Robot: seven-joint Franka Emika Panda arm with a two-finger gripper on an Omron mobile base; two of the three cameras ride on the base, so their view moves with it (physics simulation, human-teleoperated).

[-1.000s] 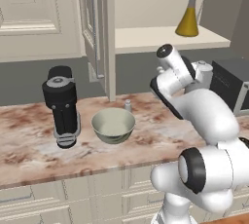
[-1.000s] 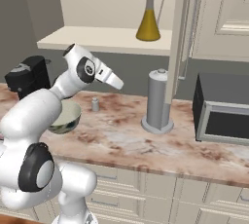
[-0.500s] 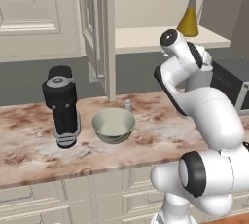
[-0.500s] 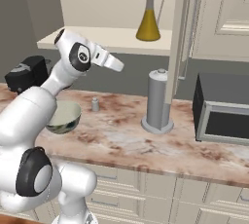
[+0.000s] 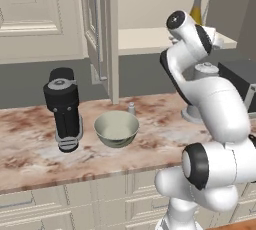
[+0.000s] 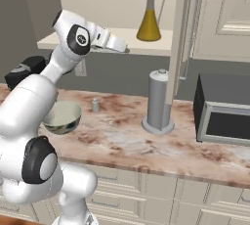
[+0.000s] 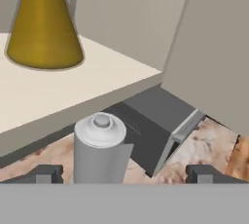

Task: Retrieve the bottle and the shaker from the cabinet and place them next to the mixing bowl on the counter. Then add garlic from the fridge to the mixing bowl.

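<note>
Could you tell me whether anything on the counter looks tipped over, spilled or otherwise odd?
Nothing stands out. The small grey shaker stands upright beside the pale green mixing bowl, the black coffee machine and grey cylinder stand upright, and the marbled counter shows no spill.

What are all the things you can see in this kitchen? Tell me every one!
Bottle: one, golden yellow with a dark stopper, on the open cabinet shelf.
Shaker: one, small, grey, on the counter just behind the mixing bowl.
Mixing bowl: one, pale grey-green, on the counter.
Coffee machine: one, black, left of the bowl.
Canister: one, tall, grey, on a round base, below the shelf.
Microwave: one, dark with a silver frame, at the counter's right end.
Counter: one, brown and cream marble.
Cabinet doors: two, cream, swung open.
Gripper: one, dark fingertips, spread wide, empty, raised near the shelf.
</note>
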